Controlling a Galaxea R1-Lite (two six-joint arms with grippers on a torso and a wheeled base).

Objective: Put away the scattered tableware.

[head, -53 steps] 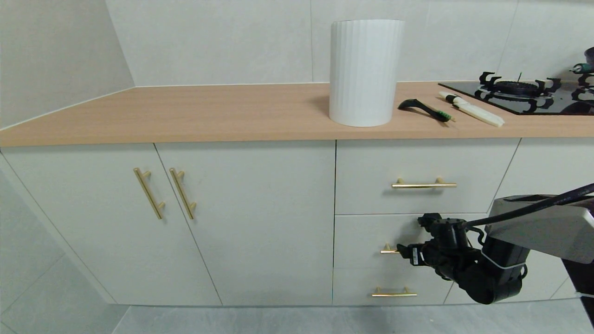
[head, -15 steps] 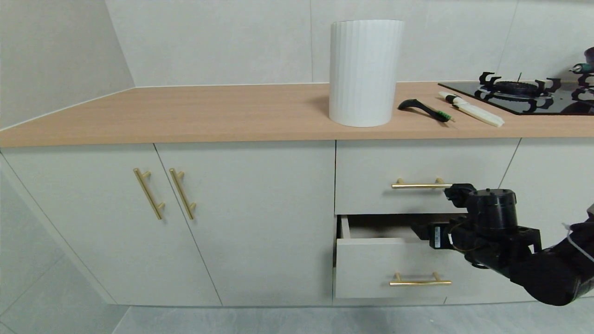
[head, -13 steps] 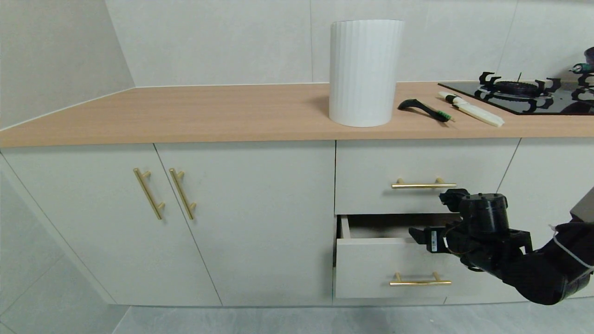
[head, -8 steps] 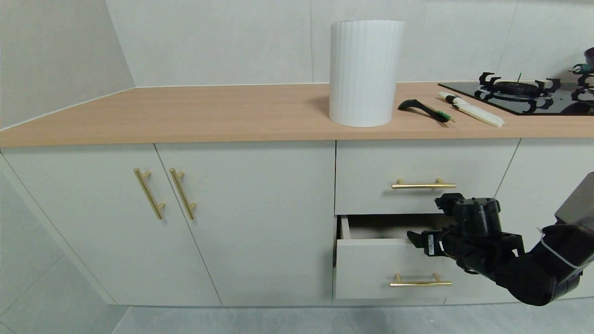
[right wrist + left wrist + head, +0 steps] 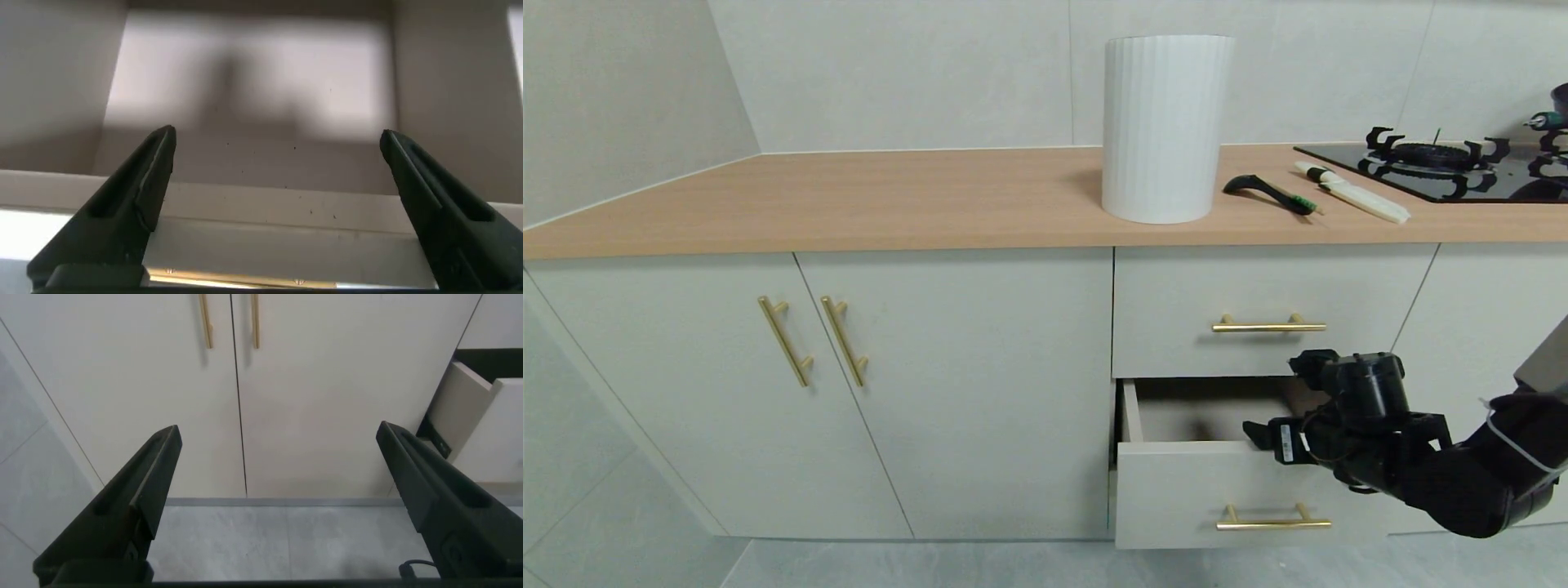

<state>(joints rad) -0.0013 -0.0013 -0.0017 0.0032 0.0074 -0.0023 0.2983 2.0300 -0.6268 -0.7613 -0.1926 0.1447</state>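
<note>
Slim black utensil, green-tipped; white utensil just beside, flat on countertop.

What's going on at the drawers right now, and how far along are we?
The right tool, open, hangs at the front edge of the drawer under the top one, which stands partly open. Nothing is picked up yet: the black-handled utensil and the white utensil lie on the countertop beside the white ribbed container. The left tool is open, low down, facing the cabinet doors.
</note>
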